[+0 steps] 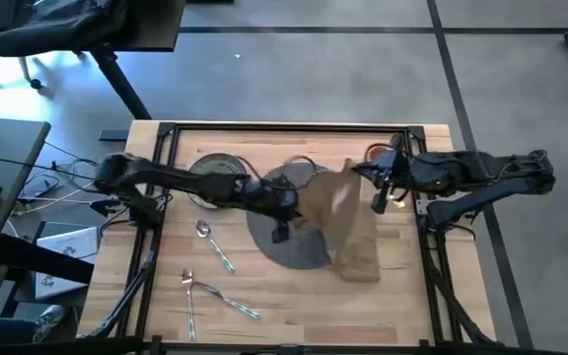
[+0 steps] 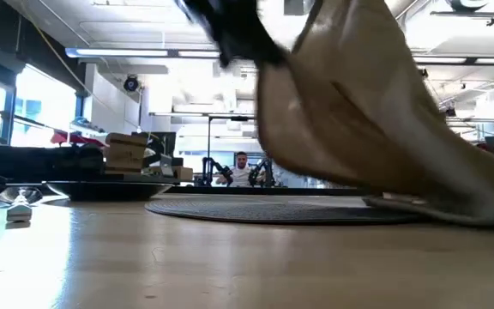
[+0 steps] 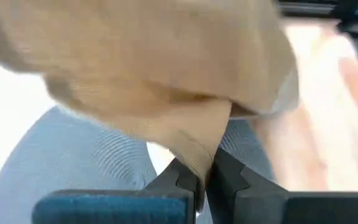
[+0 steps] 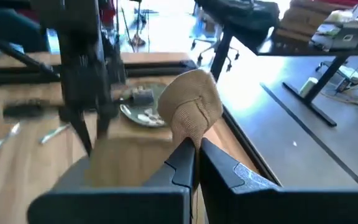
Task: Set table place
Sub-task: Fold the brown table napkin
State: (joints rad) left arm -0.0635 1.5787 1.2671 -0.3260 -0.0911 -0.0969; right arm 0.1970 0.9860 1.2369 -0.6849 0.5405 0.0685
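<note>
The worktop (image 1: 402,296) carried the whole setting, and the step in hand was the napkin. Both arms reached in over its middle, the left from nine o'clock and the right from three o'clock. At the centre lay the round grey mat (image 1: 289,251). The beige napkin (image 1: 348,222) hung between the two arms, its upper part lifted and its lower end trailing onto the wood at about five o'clock of the mat, partly over the mat's edge. The left pincer (image 3: 205,180) was closed on a fold of the cloth, as its wrist view showed, and the right pincer (image 4: 196,155) was likewise pinched tight on a bunched corner. In the low view the cloth sagged in a deep curve down to the mat. The green plate (image 1: 215,173) sat at about ten o'clock of the mat, not yet on it. The orange cup (image 1: 376,153) stood at about two o'clock, near the right arm. The cutlery lay apart at about seven o'clock: a spoon (image 1: 212,242) and a fork (image 1: 187,296), with a third piece (image 1: 233,304) beside them. I judged that the next move called for the two arms to draw apart evenly, so the cloth came taut and flat, then to lower it beside the mat without dragging the mat along.
</note>
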